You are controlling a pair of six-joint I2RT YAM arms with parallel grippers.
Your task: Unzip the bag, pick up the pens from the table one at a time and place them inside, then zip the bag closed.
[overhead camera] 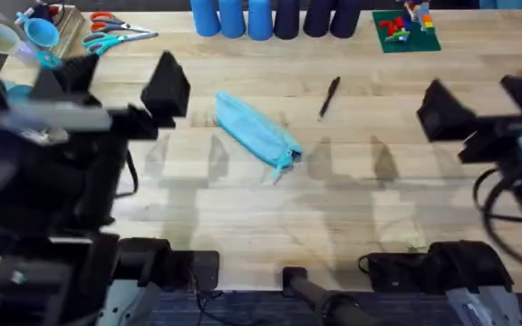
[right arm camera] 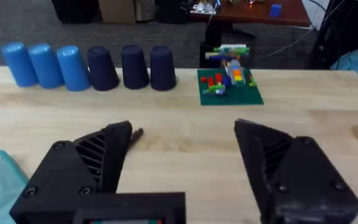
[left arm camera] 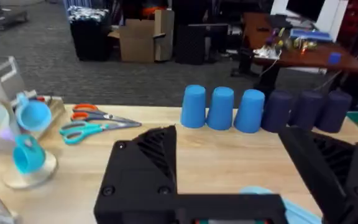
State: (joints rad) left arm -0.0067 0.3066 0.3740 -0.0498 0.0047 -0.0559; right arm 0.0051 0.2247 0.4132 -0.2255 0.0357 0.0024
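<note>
Overhead, bag (overhead camera: pixel 256 132): lies slanted in the middle of the table (overhead camera: pixel 270 217), zipper pull at its lower right end.
Overhead, pen (overhead camera: pixel 329 96): one black pen, near the bag, not touching.
Left wrist, left gripper (left arm camera: pixel 244 180): fingers wide apart, holding nothing; bag corner (left arm camera: pixel 294 208) between them.
Right wrist, right gripper (right arm camera: pixel 182 162): fingers wide apart, holding nothing; pen tip (right arm camera: pixel 135 134) beside one finger.

The overhead camera sits above the arm bases and looks down and forward across the table (overhead camera: pixel 243 217) to its far edge. Each wrist camera rides high over the tabletop, facing the far side and the room beyond. All three views share the row of blue cups (overhead camera: pixel 232 18) (left arm camera: pixel 221 109) (right arm camera: pixel 45 65) at the far edge.
</note>
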